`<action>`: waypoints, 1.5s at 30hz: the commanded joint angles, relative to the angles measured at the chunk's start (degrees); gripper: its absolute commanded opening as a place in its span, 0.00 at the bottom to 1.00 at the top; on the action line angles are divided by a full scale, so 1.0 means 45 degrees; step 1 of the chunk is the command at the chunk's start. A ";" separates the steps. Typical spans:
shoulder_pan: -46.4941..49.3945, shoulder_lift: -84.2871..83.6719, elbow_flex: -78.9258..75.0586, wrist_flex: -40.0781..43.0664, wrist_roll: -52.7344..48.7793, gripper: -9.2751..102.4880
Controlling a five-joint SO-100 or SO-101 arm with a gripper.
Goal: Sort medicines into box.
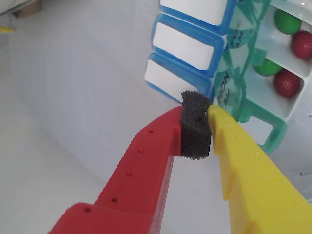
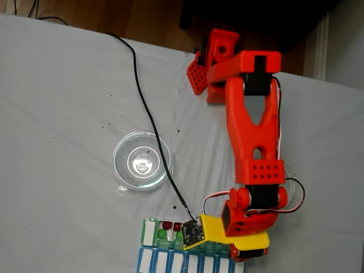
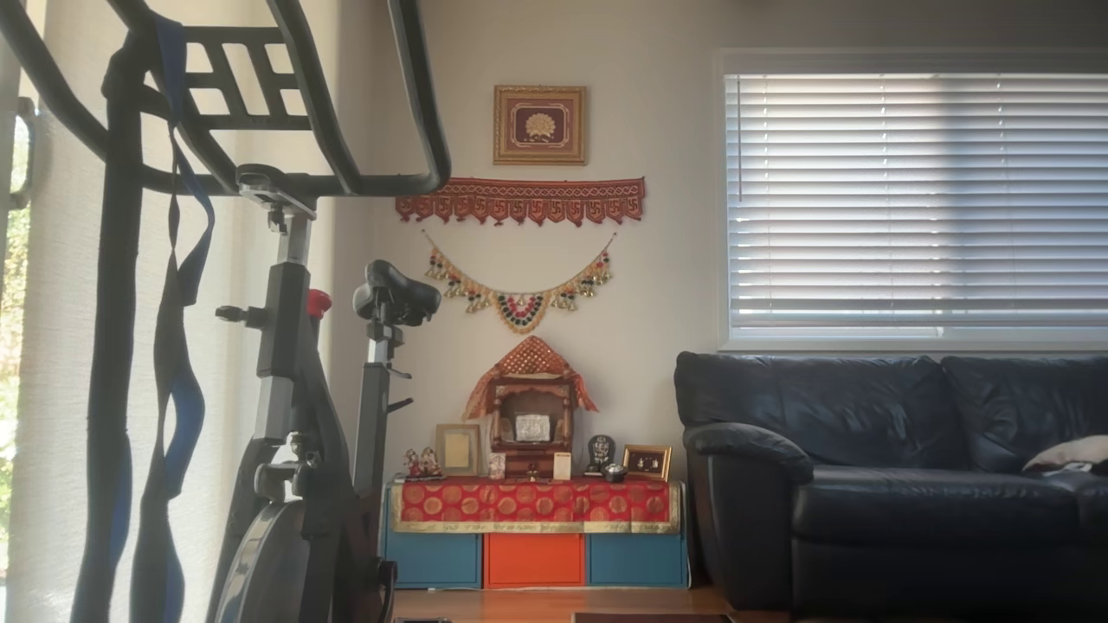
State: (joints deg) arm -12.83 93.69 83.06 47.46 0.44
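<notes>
Red and yellow gripper (image 1: 196, 127) fingers press together on their black foam pad (image 1: 195, 127), beside the box (image 1: 229, 63).

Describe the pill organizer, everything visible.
The pill organizer lies flat at the table's near edge in the fixed view. Plastic: one blue row with white lids shut, one row with translucent green lids, some open, the end one shut. Green and red pills sit in white compartments. The gripper, shut on black foam, is at its corner.
</notes>
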 commanded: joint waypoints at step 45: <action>0.0039 -0.1133 -0.1719 0.2832 -0.0937 0.09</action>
State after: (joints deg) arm -12.13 87.45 79.28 60.64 -4.04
